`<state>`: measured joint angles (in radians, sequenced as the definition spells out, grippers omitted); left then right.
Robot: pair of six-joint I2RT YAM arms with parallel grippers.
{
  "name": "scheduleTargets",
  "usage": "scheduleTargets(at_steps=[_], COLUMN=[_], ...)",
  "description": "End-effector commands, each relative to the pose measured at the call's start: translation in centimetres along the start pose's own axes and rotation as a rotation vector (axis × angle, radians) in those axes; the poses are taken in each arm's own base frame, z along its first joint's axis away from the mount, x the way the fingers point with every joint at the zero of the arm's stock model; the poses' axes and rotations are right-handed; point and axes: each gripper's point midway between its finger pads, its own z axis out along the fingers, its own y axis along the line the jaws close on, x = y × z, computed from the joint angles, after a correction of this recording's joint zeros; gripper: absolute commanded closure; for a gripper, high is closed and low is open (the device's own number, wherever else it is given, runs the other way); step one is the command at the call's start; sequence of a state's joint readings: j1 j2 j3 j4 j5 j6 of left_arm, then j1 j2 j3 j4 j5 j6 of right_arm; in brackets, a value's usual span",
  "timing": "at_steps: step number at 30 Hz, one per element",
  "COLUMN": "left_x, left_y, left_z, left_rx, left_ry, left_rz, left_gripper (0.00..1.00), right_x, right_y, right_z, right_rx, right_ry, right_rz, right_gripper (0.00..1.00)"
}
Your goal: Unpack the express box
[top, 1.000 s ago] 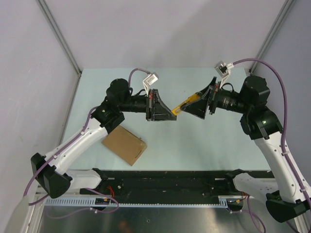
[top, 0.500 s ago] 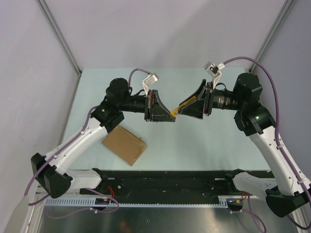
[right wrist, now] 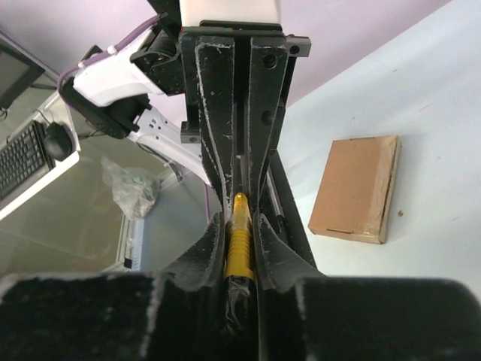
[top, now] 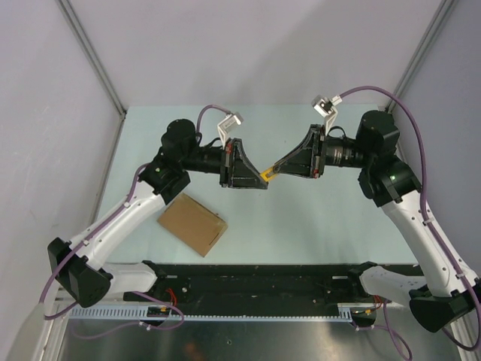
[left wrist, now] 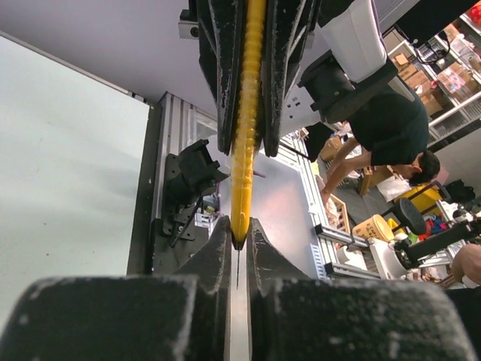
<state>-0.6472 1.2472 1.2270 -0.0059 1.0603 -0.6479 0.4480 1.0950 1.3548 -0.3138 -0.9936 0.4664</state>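
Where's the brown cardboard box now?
The flat brown cardboard box lies near left on the pale table in the top view, beside the left arm.

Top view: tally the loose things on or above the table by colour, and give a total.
Brown: 1, the express box
Yellow: 1, the utility knife
Total: 2

Soft, even light from overhead keeps the pale table (top: 316, 218) bright and free of glare, with only faint diffuse shadows on it beneath the arms (top: 135, 210), while both wrist views blur the black fingers (left wrist: 113, 316) nearest the lens and render the background beyond the table sharper.
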Motion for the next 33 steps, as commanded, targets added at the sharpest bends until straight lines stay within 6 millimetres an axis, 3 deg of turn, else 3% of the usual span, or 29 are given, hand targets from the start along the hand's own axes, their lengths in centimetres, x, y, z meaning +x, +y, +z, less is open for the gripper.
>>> scheduleTargets(at_steps=[1, 3, 4, 5, 7, 9, 10, 11, 12, 13, 14, 15, 16, 17, 18, 20, 21, 25, 29, 33], left_x=[-1.1, -1.1, -1.2, -1.3, -1.7, -2.3, -2.5, -2.0, -2.6, -2.2, 0.6, 1.3, 3.0, 6.7, 8.3, 12.2, 12.9, 15.5, 20.0, 22.8], left_y=[-0.9, -0.6, -0.5, -0.4, 0.4, 3.3, 4.1, 6.9, 9.5, 11.4, 13.7, 16.7, 18.1, 19.3, 21.2, 21.5, 21.2, 20.2, 19.8, 20.0], left_z=[-0.4, -0.6, -0.7, -0.9, -1.8, -3.8, -5.1, -6.6, -9.9, -11.9, -14.0, -18.2, -20.2, -21.7, -25.9, -28.6, -30.2, -32.1, -32.4, -31.5], left_rx=[0.019, 0.011, 0.004, -0.005, -0.046, -0.157, -0.208, -0.308, -0.417, -0.493, -0.585, -0.750, -0.847, -0.961, -1.196, -1.414, -1.514, -1.654, -1.739, -1.724], left_ry=[-0.015, -0.020, -0.026, -0.034, -0.064, -0.132, -0.175, -0.229, -0.325, -0.387, -0.426, -0.554, -0.597, -0.590, -0.653, -0.626, -0.650, -0.690, -0.651, -0.662], left_rz=[0.047, 0.053, 0.057, 0.059, 0.062, 0.024, 0.010, -0.060, -0.146, -0.207, -0.337, -0.435, -0.506, -0.640, -0.641, -0.724, -0.715, -0.766, -0.894, -0.982], left_gripper=[0.91, 0.77, 0.64, 0.32, 0.10, 0.05, 0.00, 0.00, 0.00, 0.00, 0.00, 0.00, 0.00, 0.00, 0.00, 0.00, 0.00, 0.00, 0.01, 0.01], right_x=[-0.8, -1.1, -1.1, -1.4, -1.6, -1.4, -1.8, -1.9, -1.5, -1.6, -1.2, -0.5, -0.4, 0.1, 0.3, 0.3, 0.5, 1.0, 2.3, 3.1], right_y=[0.9, 0.5, 0.3, -0.2, -1.6, -3.0, -4.6, -5.5, -6.6, -8.0, -9.2, -10.1, -11.2, -12.4, -13.0, -14.1, -15.0, -17.7, -19.9, -21.5], right_z=[0.2, 0.2, 0.2, 0.2, 0.1, -0.2, -0.4, -0.6, -0.9, -1.3, -1.3, -1.4, -1.7, -1.4, -1.4, -1.4, -1.1, -0.7, -0.1, 0.9], right_rx=[-0.029, -0.006, 0.006, 0.039, 0.111, 0.179, 0.254, 0.296, 0.349, 0.421, 0.461, 0.499, 0.552, 0.575, 0.591, 0.621, 0.633, 0.680, 0.702, 0.684], right_ry=[-0.022, -0.036, -0.040, -0.057, -0.077, -0.084, -0.109, -0.118, -0.117, -0.135, -0.124, -0.103, -0.107, -0.086, -0.083, -0.084, -0.076, -0.059, -0.016, 0.018], right_rz=[-0.024, -0.030, -0.031, -0.032, -0.022, 0.007, 0.017, 0.027, 0.055, 0.067, 0.083, 0.106, 0.112, 0.126, 0.132, 0.137, 0.143, 0.162, 0.185, 0.192], right_gripper=[1.00, 1.00, 1.00, 1.00, 1.00, 1.00, 1.00, 1.00, 1.00, 1.00, 1.00, 1.00, 1.00, 1.00, 1.00, 1.00, 1.00, 1.00, 1.00, 1.00])
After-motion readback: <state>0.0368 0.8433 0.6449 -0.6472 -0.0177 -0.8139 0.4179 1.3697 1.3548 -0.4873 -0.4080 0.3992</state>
